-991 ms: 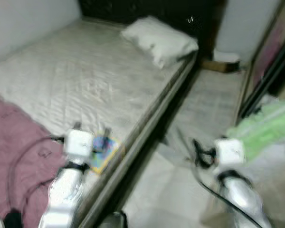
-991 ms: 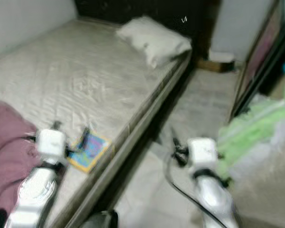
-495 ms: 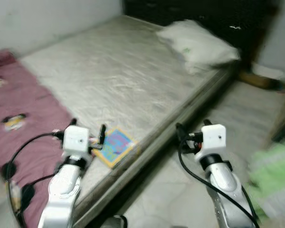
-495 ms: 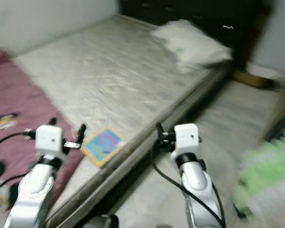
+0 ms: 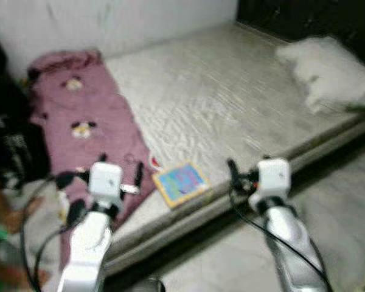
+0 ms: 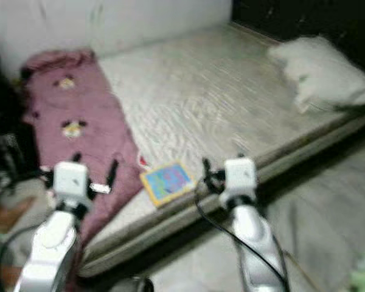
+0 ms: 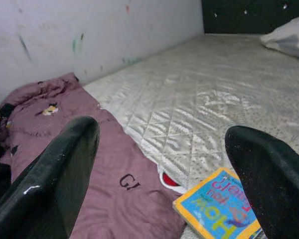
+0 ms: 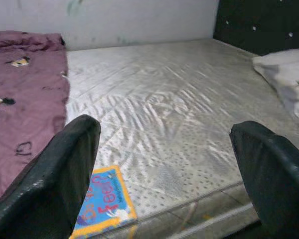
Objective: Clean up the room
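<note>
Both grippers hung with fingers spread wide and nothing held: the left gripper (image 7: 159,174) above the maroon blanket (image 5: 91,131), the right gripper (image 8: 164,169) over the near edge of the bare mattress (image 5: 231,97). A colourful children's book (image 5: 181,183) lay flat on the mattress between them, just beside the blanket's edge, touched by neither. Well beyond the right gripper, a white pillow (image 5: 328,73) rested by the dark headboard (image 8: 261,22).

Two silver arms ended in white boxy wrist housings, black cables looping beside them; the left claw (image 7: 159,164) and right claw (image 8: 164,169) had thick, matte-black fingers.
</note>
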`<state>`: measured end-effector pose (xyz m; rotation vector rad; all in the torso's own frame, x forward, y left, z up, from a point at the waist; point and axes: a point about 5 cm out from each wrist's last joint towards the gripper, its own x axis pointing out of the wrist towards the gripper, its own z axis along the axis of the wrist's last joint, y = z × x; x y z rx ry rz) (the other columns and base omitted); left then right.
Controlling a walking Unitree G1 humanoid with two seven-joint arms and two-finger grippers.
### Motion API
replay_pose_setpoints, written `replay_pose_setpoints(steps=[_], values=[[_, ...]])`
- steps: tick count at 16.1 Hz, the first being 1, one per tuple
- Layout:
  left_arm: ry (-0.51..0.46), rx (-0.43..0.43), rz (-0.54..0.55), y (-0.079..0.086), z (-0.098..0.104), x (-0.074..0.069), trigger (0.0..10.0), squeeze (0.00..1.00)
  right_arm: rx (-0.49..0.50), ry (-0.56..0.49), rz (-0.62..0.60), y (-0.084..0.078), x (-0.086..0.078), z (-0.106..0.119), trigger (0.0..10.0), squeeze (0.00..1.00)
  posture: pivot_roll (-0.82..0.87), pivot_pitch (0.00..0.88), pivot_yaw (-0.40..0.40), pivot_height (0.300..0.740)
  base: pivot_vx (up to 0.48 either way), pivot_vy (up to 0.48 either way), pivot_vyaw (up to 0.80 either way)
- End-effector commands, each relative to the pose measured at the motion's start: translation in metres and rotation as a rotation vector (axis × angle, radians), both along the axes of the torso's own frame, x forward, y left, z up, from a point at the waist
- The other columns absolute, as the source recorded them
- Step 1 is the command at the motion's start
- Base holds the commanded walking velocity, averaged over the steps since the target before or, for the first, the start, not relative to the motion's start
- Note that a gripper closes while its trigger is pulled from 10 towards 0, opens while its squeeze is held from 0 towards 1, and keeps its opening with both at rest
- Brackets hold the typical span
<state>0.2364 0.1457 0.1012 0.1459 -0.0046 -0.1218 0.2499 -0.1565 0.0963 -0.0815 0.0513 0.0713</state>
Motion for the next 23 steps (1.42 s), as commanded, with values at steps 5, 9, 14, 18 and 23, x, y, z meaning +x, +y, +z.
replay_pose_setpoints(steps=[5, 9, 14, 18, 23], values=[[-0.002, 0.01, 0.015, 0.0057, 0.0009, 0.0008, 10.0, 0.0, 0.016, 0.009, 0.002, 0.0038, 0.0009, -0.0022, 10.0, 0.0, 0.0, 0.056, 0.039, 0.74, 0.0, 0.0, 0.0], [-0.005, 0.011, 0.01, 0.0046, 0.0017, 0.0021, 10.0, 0.0, -0.02, -0.002, 0.036, 0.0086, 0.0017, -0.001, 10.0, 0.0, 0.01, 0.058, 0.035, 0.74, 0.0, 0.0, 0.32], [-0.007, 0.012, 0.002, 0.0034, 0.002, 0.0027, 10.0, 0.0, -0.015, 0.001, 0.031, 0.0081, 0.0023, -0.0016, 10.0, 0.0, 0.01, 0.059, 0.035, 0.74, 0.0, 0.0, 0.8], [-0.007, 0.009, -0.005, 0.0024, 0.0024, 0.0031, 10.0, 0.0, -0.012, 0.001, 0.029, 0.008, 0.0027, -0.002, 10.0, 0.0, 0.01, 0.06, 0.034, 0.74, 0.0, 0.0, 0.8], [-0.007, 0.003, -0.011, 0.0006, 0.002, 0.0039, 10.0, 0.0, 0.001, 0.001, 0.015, 0.0052, 0.0037, -0.0026, 10.0, 0.0, 0.01, 0.058, 0.032, 0.74, 0.0, 0.0, 0.12]])
